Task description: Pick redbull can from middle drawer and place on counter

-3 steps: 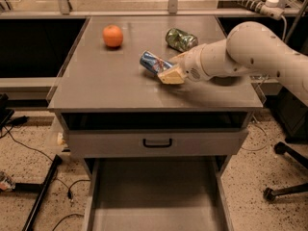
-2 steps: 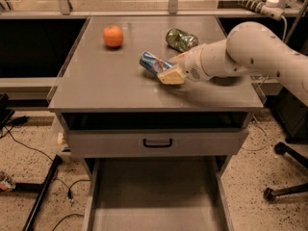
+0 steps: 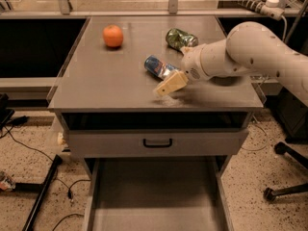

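Observation:
The redbull can (image 3: 158, 66), blue and silver, lies on its side on the counter (image 3: 101, 83), right of centre. My gripper (image 3: 166, 78) reaches in from the right and straddles the can's right end. Its tan front finger (image 3: 169, 84) sits just in front of the can with a small gap, so the gripper looks open. The other finger is hidden behind the can. The middle drawer (image 3: 154, 201) is pulled out below, and its grey floor shows nothing on it.
An orange (image 3: 113, 36) sits at the counter's back left. A crushed green-and-silver can (image 3: 179, 38) lies at the back, just behind my gripper. A shut drawer front with a black handle (image 3: 157, 142) is under the counter. Chair wheels (image 3: 281, 148) stand on the floor at right.
The tan front finger has moved toward the counter's front edge, away from the can. The can has shifted slightly and rests on the counter.

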`<action>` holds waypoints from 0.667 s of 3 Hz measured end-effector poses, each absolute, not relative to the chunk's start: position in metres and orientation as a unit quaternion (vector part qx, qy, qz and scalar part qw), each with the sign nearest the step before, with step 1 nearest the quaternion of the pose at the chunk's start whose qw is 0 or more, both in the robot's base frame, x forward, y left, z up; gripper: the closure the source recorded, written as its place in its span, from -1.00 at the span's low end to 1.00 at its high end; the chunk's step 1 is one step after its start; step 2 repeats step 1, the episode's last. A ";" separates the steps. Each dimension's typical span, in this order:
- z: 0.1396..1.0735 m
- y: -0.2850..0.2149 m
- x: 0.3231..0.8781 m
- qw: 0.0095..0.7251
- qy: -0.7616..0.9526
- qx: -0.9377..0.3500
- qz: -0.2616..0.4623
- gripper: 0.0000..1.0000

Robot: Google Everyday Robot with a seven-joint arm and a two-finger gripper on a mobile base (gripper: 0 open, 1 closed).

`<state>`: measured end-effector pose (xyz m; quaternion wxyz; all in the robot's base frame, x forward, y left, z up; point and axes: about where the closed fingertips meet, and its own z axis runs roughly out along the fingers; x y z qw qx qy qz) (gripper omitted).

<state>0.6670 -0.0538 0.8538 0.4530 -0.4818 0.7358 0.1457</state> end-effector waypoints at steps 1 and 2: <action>0.854 -0.054 0.667 0.453 0.736 -0.482 0.146 -1.00; 0.854 -0.054 0.667 0.453 0.736 -0.482 0.146 -1.00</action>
